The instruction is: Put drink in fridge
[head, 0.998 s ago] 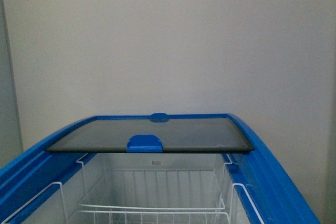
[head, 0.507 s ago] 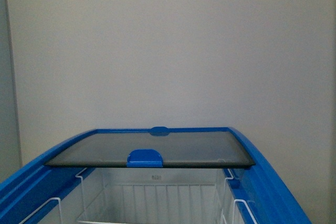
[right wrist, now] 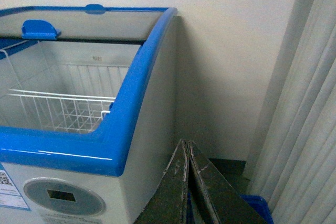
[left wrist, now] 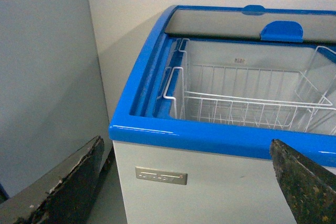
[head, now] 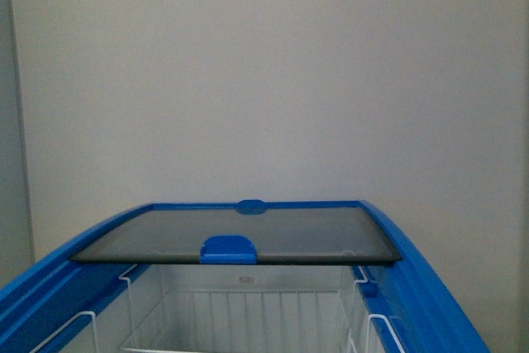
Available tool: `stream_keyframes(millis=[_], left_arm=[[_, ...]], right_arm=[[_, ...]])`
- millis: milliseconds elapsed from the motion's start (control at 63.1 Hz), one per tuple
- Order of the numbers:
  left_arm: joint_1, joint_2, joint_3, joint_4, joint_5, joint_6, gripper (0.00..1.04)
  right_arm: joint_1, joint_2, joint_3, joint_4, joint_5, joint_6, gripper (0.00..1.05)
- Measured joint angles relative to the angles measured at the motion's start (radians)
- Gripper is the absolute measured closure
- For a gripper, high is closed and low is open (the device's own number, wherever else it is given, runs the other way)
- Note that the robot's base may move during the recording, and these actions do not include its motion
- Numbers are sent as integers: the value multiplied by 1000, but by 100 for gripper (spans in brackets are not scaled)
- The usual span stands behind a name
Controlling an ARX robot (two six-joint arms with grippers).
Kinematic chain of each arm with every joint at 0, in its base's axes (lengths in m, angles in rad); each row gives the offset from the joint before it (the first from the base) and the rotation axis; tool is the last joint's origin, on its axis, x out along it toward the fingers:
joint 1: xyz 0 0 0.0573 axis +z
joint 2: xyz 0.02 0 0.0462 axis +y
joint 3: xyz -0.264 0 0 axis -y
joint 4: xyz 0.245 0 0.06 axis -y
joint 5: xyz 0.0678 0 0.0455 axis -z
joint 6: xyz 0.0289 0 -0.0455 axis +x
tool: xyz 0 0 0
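The fridge [head: 430, 287] stands against a plain wall, its glass lid [head: 248, 225] slid to the far end, leaving the near half open between smooth blue rims. White wire baskets [left wrist: 247, 103] hang inside. A small metal plate [left wrist: 160, 176] on the white front carries unreadable writing. The left gripper [left wrist: 178, 182] has its worn dark fingers spread wide; the right gripper [right wrist: 187, 182] has its fingers pressed together, empty. The drink is out of sight.

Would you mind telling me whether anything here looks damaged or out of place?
Only wear: the left gripper's fingers look chipped and flaking. The chest freezer seems intact, its glass lid slid back squarely.
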Motion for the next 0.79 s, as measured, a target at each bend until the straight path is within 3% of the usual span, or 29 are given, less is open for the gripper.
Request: stream_keyframes(millis=[174,333,491,507,602,665,792], left_arm=[[0,0,0,0,0,0,8],[0,0,0,0,0,0,8],[0,0,0,0,0,0,8],[0,0,0,0,0,0,8],[0,0,0,0,0,0,8],[0,0,0,0,0,0,8],[0,0,0,0,0,0,8]], right_arm=[[0,-25,-22,2,0,-1,101],[0,-27,-22,3,0,-1,76],[0,-27,-22,3,0,-1,40],[0,-27,-22,3,0,-1,31],[0,-27,-22,3,0,-1,13],[0,-27,-22,3,0,0,6],[0,-27,-22,3,0,0,8]])
